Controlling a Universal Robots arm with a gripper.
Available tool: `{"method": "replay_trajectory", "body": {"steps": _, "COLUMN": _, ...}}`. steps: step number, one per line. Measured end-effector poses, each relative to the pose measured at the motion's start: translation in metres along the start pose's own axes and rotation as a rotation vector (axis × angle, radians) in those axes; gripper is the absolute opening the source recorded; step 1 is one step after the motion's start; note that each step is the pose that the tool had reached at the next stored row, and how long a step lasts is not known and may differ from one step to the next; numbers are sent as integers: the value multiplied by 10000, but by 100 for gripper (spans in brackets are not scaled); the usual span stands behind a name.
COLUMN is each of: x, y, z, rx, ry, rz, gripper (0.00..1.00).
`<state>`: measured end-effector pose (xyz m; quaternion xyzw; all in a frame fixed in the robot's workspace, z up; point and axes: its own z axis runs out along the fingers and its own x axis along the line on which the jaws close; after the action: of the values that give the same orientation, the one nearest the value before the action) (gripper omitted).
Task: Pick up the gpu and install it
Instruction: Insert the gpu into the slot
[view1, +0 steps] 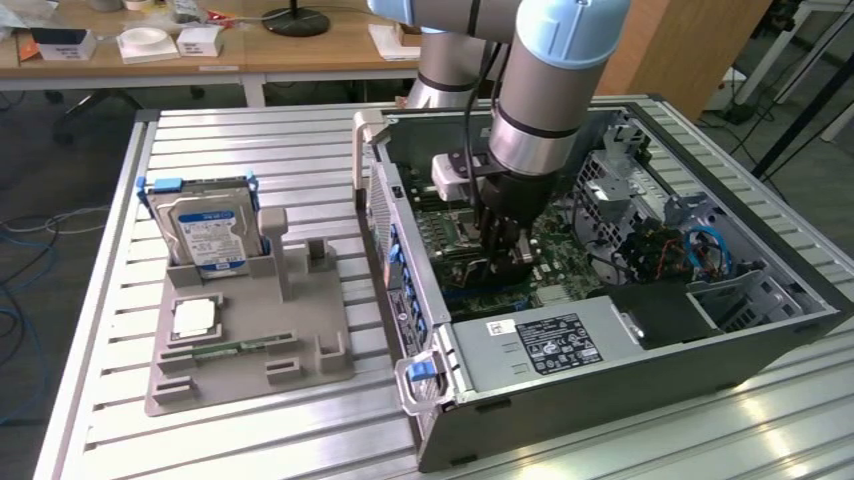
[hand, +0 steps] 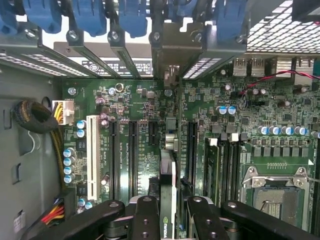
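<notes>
The gpu (hand: 168, 186) is a thin dark card seen edge-on, clamped between my gripper's black fingers (hand: 146, 220). My gripper (hand: 167, 222) is shut on it and holds it over the green motherboard (hand: 135, 107), in line with the black expansion slots (hand: 191, 150). The card's far end reaches toward the rear slot brackets (hand: 172, 55). In the exterior view, the gripper (view1: 505, 262) is lowered into the open computer case (view1: 601, 340), and the gpu (view1: 497, 250) shows as a dark shape between the fingers, close to the board.
A grey parts holder (view1: 314, 355) stands on the slatted table at the exterior view's left. It carries an upright silver hard drive with a blue label (view1: 200, 228) and a slim green memory stick (view1: 240, 348). Blue latches (hand: 85, 15) line the case's rear; cables (hand: 35, 117) lie beside the board.
</notes>
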<state>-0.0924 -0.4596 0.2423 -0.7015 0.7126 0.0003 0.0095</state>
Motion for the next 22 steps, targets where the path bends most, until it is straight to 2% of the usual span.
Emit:
{"method": "replay_trajectory", "body": {"steps": 12, "x": 0, "y": 0, "z": 8, "rx": 1, "ry": -2, "rz": 0, "gripper": 27}}
{"method": "replay_trajectory", "body": {"steps": 14, "x": 0, "y": 0, "z": 8, "rx": 2, "ry": -2, "rz": 0, "gripper": 39}}
{"method": "replay_trajectory", "body": {"steps": 16, "x": 0, "y": 0, "z": 8, "rx": 2, "ry": -2, "rz": 0, "gripper": 39}}
{"method": "replay_trajectory", "body": {"steps": 17, "x": 0, "y": 0, "z": 8, "rx": 2, "ry": -2, "rz": -1, "gripper": 45}}
{"method": "replay_trajectory", "body": {"steps": 18, "x": 0, "y": 0, "z": 6, "rx": 2, "ry": -2, "rz": -1, "gripper": 45}}
{"method": "replay_trajectory", "body": {"steps": 19, "x": 0, "y": 0, "z": -6, "rx": 0, "ry": 2, "rz": 2, "gripper": 51}}
{"method": "replay_trajectory", "body": {"steps": 22, "x": -1, "y": -1, "z": -71, "rx": 2, "ry": -2, "rz": 5, "gripper": 51}}
